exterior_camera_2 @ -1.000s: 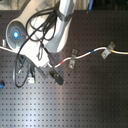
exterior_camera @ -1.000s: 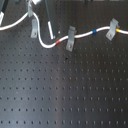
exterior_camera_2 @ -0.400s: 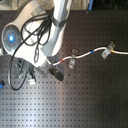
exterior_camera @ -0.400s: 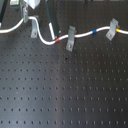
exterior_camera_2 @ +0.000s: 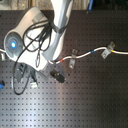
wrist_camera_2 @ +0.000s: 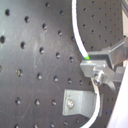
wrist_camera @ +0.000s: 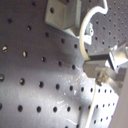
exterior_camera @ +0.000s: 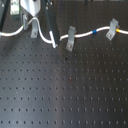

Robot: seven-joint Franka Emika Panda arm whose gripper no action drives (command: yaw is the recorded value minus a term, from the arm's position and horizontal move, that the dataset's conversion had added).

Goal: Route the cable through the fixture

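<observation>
The gripper [exterior_camera: 31,19] hangs low at the top left of the first exterior view, over the black perforated bench [exterior_camera: 65,90]. Just beneath it stands the fixture [exterior_camera: 33,32], a small grey clip with its long axis nearly upright. The cable [exterior_camera: 45,31], thin and white, comes in from the first exterior view's left edge, rises toward the gripper, arches over beside the fixture and runs down and on into the middle clip [exterior_camera: 71,38]. From that slanted clip the cable carries on towards the first exterior view's right, past a blue band and a yellow band, through the right clip [exterior_camera: 113,29] (also slanted).

In the first wrist view the cable [wrist_camera: 85,30] curves down from the top edge to the jaws, which sit close together on it. The second wrist view shows the same pinch, with the cord [wrist_camera_2: 79,40] passing into the grip below a grey bracket [wrist_camera_2: 80,102].

In the second exterior view the white arm [exterior_camera_2: 45,35] covers the fixture; only the cable [exterior_camera_2: 92,51] to the second exterior view's right is plain.
</observation>
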